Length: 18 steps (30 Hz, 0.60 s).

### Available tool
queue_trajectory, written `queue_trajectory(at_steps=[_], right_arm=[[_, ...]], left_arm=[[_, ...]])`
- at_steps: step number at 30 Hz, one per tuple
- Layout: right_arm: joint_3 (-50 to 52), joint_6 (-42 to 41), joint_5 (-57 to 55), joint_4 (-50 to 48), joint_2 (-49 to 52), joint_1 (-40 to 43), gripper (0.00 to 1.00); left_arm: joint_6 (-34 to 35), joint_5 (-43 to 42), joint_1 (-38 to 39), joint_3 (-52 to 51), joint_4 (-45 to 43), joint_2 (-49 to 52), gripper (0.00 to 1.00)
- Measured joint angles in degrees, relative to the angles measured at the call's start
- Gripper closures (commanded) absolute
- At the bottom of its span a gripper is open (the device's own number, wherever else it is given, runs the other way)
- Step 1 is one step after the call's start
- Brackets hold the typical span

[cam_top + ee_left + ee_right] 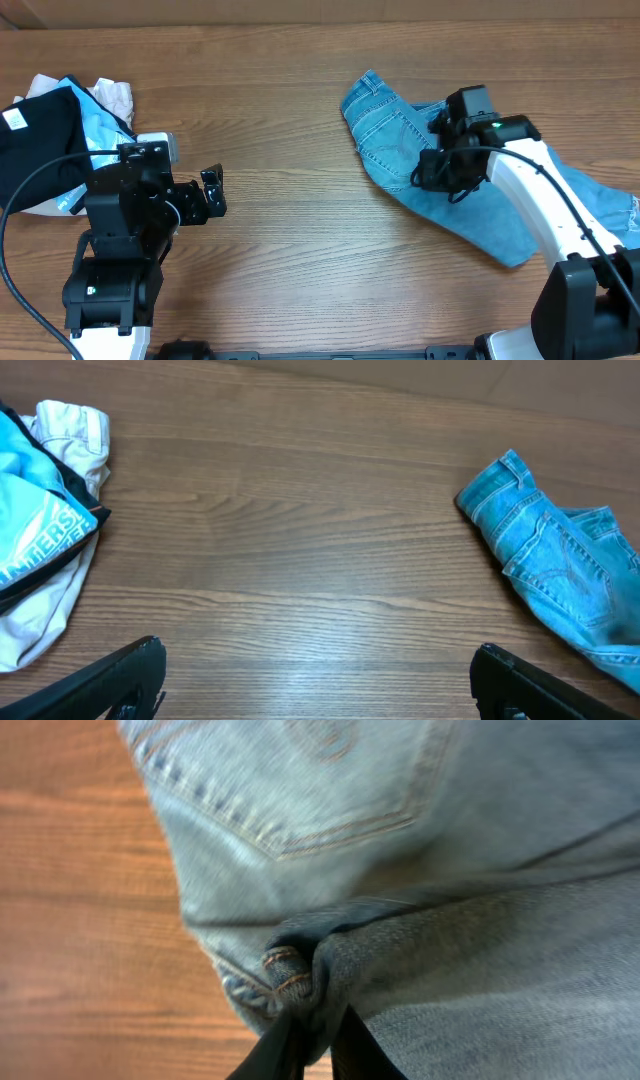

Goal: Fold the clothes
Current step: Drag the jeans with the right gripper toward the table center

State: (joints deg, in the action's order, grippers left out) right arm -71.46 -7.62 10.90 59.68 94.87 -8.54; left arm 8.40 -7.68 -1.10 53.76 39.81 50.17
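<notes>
A: Location of jeans [385,125]?
B: Crumpled on the bench [300,260], right side.
A: Finger state?
B: Right fingers [275,1055] pinch a denim fold beside the pocket. Left fingers [110,680] spread wide.

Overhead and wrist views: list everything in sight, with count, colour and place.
jeans: one, faded light blue, right part of the table
black garment: one, black with a white tag, far left edge
cyan cloth: one, bright cyan, in the left pile beside the black garment
beige cloth: one, beige, back of the left pile
table: one, brown wood grain, under everything
left gripper: one, black, open, over bare wood left of centre
right gripper: one, black, pinching a fold of the jeans
</notes>
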Motion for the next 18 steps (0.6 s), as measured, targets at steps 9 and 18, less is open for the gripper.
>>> queue_trajectory(at_steps=[9, 18], right_arm=[[-9.4, -1.0, -5.4, 1.6, -3.2, 1.6, 0.26], [-10.8, 1.6, -5.8, -10.2, -4.2, 5.0, 0.14]], left_arm=[[0.0, 0.2, 0.0, 0.0, 0.0, 0.0, 0.0], [0.0, 0.2, 0.0, 0.0, 0.0, 0.0, 0.0]])
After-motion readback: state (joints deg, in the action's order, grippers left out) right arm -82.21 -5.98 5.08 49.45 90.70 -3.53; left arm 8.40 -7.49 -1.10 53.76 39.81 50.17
